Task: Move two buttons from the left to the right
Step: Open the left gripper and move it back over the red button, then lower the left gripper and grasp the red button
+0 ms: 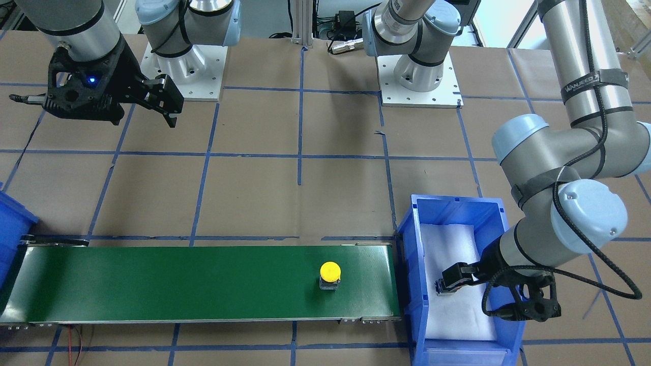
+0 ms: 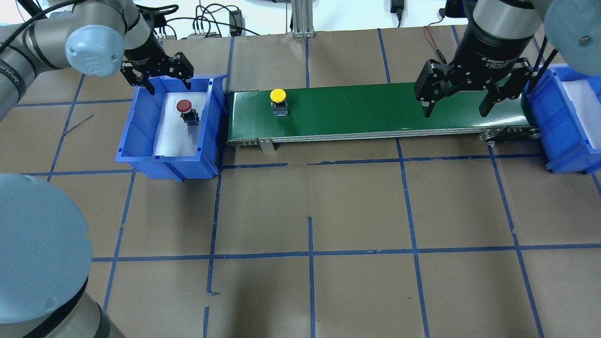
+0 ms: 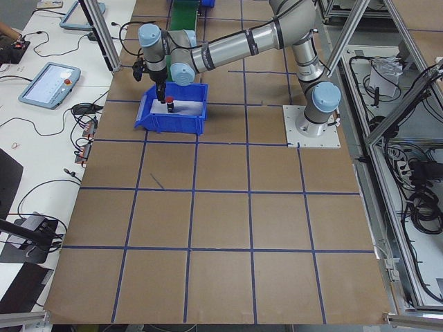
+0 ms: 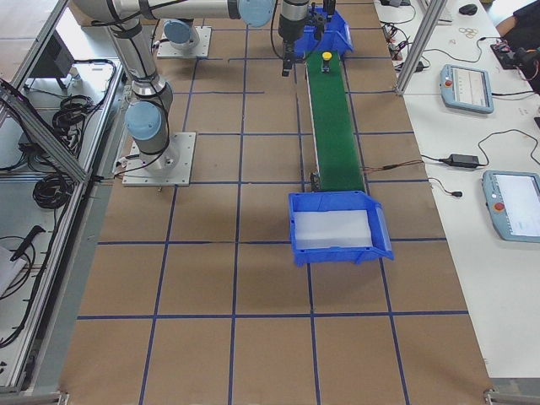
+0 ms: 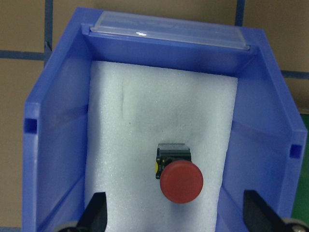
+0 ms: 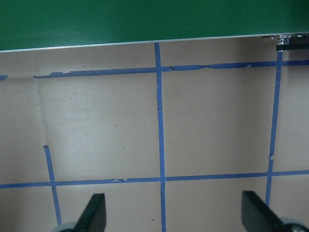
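Note:
The red button point(image 2: 184, 110) stands on white foam in the left blue bin point(image 2: 141, 122); in the left wrist view it point(image 5: 181, 181) sits just ahead of the fingers. My left gripper point(image 2: 159, 77) hangs open and empty over the bin's far end, and it also shows in the left wrist view point(image 5: 175, 217). The yellow button point(image 2: 278, 101) stands upright near the left end of the green conveyor belt point(image 2: 375, 108); the front view shows it too point(image 1: 330, 274). My right gripper point(image 2: 458, 105) is open and empty above the belt's right part, on the near side.
A second blue bin point(image 2: 558, 117) with white foam stands at the belt's right end. The brown table point(image 2: 310, 211) carries a blue tape grid. The two arm bases point(image 1: 419, 76) stand on white plates at the table's back.

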